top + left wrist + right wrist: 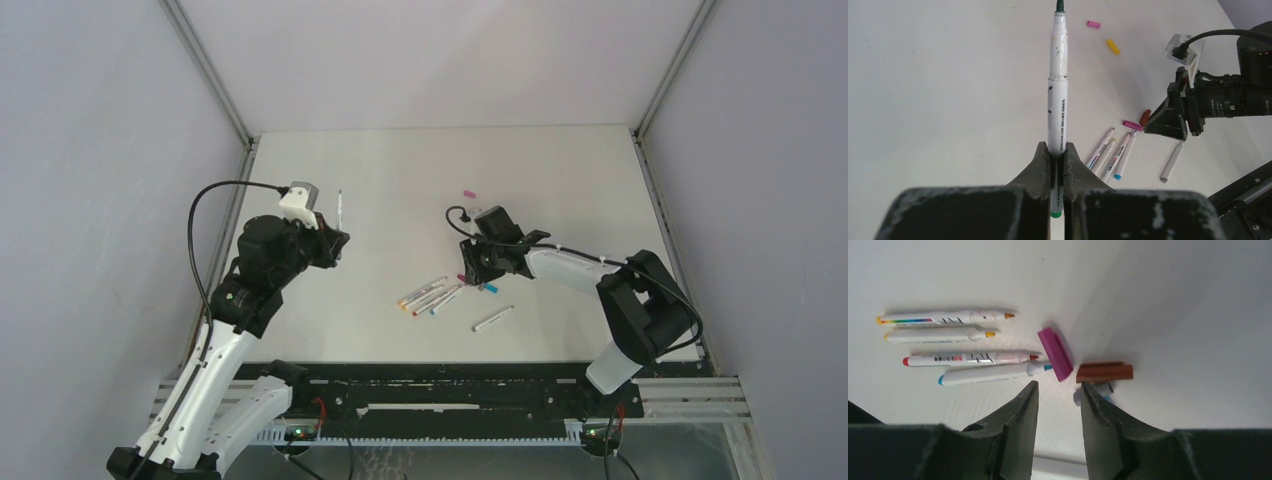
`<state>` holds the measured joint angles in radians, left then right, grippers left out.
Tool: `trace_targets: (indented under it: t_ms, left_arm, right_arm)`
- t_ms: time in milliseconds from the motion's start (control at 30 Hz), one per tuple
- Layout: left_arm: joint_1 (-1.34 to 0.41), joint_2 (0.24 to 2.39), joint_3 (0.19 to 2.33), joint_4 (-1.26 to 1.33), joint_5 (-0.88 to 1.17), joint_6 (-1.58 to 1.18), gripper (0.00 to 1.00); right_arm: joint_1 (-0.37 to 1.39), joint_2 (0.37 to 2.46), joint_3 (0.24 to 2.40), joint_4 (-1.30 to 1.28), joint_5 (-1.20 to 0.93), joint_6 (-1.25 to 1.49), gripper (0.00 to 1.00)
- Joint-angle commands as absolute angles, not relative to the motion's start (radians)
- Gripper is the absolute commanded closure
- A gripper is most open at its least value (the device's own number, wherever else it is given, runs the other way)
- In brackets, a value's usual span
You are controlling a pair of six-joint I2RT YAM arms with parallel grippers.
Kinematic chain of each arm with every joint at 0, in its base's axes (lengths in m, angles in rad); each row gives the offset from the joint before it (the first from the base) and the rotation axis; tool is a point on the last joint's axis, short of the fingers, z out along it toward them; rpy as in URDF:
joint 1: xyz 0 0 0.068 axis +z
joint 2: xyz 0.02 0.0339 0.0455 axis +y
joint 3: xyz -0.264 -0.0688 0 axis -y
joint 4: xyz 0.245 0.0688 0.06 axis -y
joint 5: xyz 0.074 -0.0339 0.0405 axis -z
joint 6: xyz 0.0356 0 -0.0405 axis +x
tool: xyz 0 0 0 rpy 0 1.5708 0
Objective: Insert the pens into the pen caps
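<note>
Overhead, the left gripper (338, 240) is clenched on a green-tipped pen (340, 205) over the left side of the table (300, 330); the right gripper (470, 272) sits low at the middle, just beside a cluster of pens (430, 295); a lone pen (492, 318) lies nearer the bases, a pink cap (467, 191) farther back. From the left wrist, the fingers (1040, 160) pinch the barrel near its green end, tip pointing away; an orange cap (1113, 46) lies near the pink one. From the right wrist, the jaws stand parted with nothing between them; a magenta cap (1055, 354) lies at the tip of a blue-tipped pen (993, 374), a dark red cap (1104, 372) just beside it.
</note>
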<state>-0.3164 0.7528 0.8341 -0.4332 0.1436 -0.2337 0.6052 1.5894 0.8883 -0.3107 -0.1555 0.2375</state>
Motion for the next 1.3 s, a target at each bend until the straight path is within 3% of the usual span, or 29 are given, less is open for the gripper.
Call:
trace_targets:
  t_ms: [0, 667, 1267]
  left_arm:
    - [-0.310, 0.744, 0.853, -0.407, 0.180, -0.222, 1.00]
    - [-0.310, 0.749, 0.853, -0.406, 0.195, -0.230, 1.00]
    - [-0.310, 0.748, 0.852, -0.407, 0.197, -0.230, 1.00]
  right_arm:
    - [0.646, 1.639, 0.973, -0.307, -0.104, 0.176, 0.66]
    - [0.693, 1.751, 1.050, -0.351, -0.005, 0.107, 0.80]
    - [0.725, 1.801, 1.069, -0.393, 0.085, 0.108, 0.80]
